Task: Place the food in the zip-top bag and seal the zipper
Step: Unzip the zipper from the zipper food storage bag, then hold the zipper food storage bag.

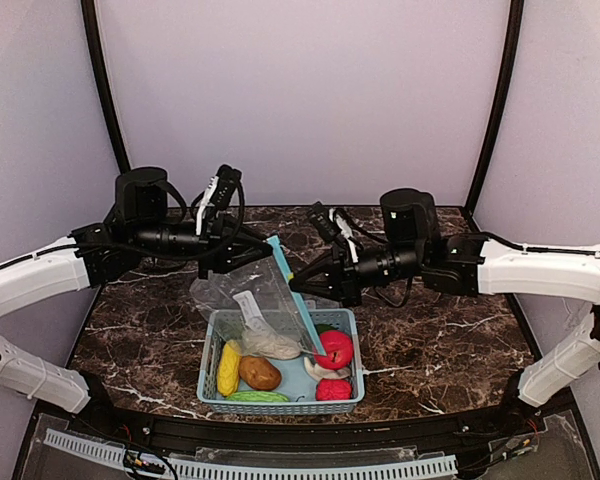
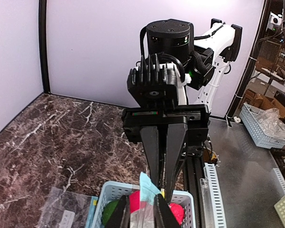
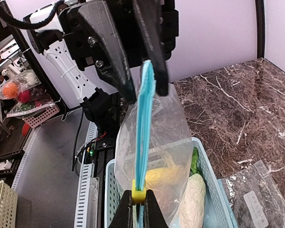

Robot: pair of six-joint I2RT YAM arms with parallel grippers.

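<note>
Right wrist view showed the right gripper (image 3: 138, 209) pinched on the zip-top bag's (image 3: 164, 137) yellow slider (image 3: 138, 195), with the left gripper (image 3: 145, 78) open around the zipper (image 3: 145, 118) just beyond. From above, corn (image 1: 229, 368), potato (image 1: 259, 372) and apple (image 1: 336, 348) lay in the basket (image 1: 280, 407) beneath both grippers, so filling looked largely undone.

1. Zip-top bag (image 3: 156, 128): clear, with a light blue zipper strip (image 3: 145, 118) and a yellow slider (image 3: 138, 195).
2. Basket (image 1: 280, 407), lower centre: light blue.
3. Yellow corn (image 1: 229, 368), brown potato (image 1: 260, 373), green pod (image 1: 258, 397), red apple (image 1: 335, 349), small red fruit (image 1: 333, 390), white radish (image 1: 272, 345).
4. Table (image 1: 450, 330): dark brown marble with white veins.
</note>
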